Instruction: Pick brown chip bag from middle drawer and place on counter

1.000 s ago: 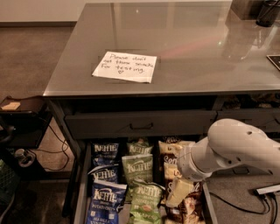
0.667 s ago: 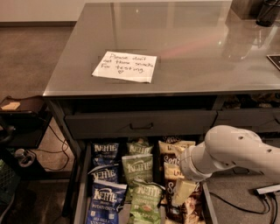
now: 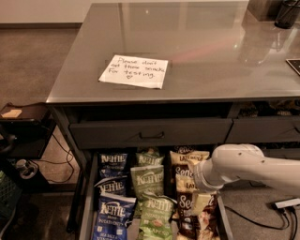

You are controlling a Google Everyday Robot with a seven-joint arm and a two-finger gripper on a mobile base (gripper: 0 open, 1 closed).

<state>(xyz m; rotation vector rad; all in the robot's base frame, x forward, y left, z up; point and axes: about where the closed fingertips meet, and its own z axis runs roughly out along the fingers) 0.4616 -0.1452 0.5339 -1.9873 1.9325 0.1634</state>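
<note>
The middle drawer [image 3: 86,201] stands pulled out below the counter [image 3: 197,42], with bags in three columns. Several brown chip bags [image 3: 183,174] with "Sea Salt" lettering fill its right column; one more lies nearer the front [image 3: 184,213]. My white arm comes in from the right, and the gripper [image 3: 200,202] hangs down over the right column, at or just above the front brown bag. The arm hides part of that column. The white handwritten note [image 3: 133,71] lies on the counter.
Blue Kettle bags [image 3: 112,164] fill the left column and green Kettle bags [image 3: 147,178] the middle one. A closed drawer front with a bar handle [image 3: 152,135] sits above. A low dark shelf [image 3: 23,115] stands at left, cables [image 3: 281,204] lie on the floor at right, and dark items [image 3: 286,11] stand on the counter's far right.
My arm has sunk slightly over the right column, bringing the gripper a little lower onto the brown bags. The bags have not visibly moved.
</note>
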